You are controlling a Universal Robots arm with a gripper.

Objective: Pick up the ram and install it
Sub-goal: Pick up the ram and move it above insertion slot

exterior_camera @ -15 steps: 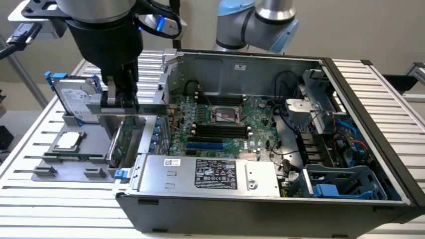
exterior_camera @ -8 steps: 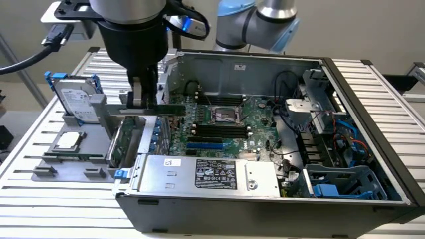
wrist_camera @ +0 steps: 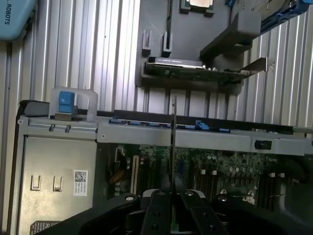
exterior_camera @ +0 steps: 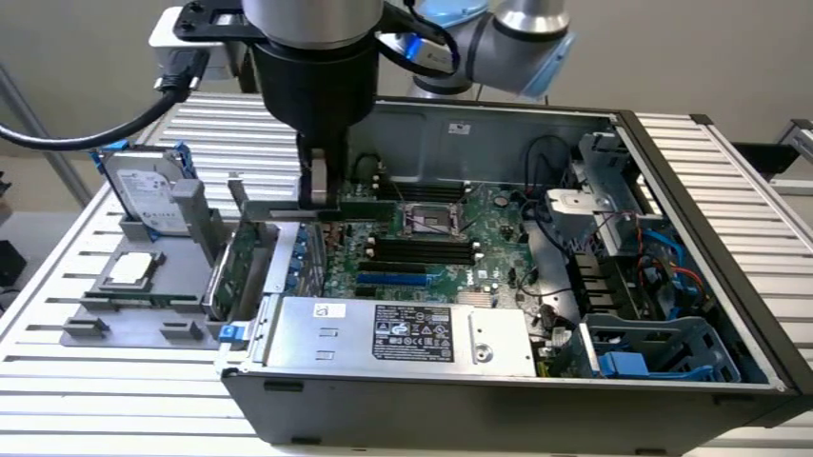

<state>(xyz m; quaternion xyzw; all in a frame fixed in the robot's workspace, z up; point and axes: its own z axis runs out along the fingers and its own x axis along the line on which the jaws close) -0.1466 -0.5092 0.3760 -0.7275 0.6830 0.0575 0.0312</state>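
1. The gripper (exterior_camera: 319, 195) is closed on the ram (exterior_camera: 273, 209), its two fingers pinching the stick near the middle of its length.
2. The ram lies level in that grip. It hangs in the air over the side of the open computer case (exterior_camera: 711, 219) that is on the exterior view's left, not in any slot.
3. In the wrist view the ram (wrist_camera: 172, 142) shows edge-on as a thin line running out from the gripper (wrist_camera: 172, 205). It crosses the case wall, with the motherboard (wrist_camera: 220, 166) beneath.
4. The black memory slots (exterior_camera: 413, 252) on the motherboard (exterior_camera: 496, 219) sit lower and toward the exterior view's right of the ram, apart from it.
5. Outside the case, a grey fixture (exterior_camera: 128, 319) holds an expansion card (exterior_camera: 235, 257) on edge, a hard drive (exterior_camera: 147, 190) with blue rails, and a processor chip (exterior_camera: 131, 269).
6. The power supply (exterior_camera: 394, 333) fills the case's near corner.
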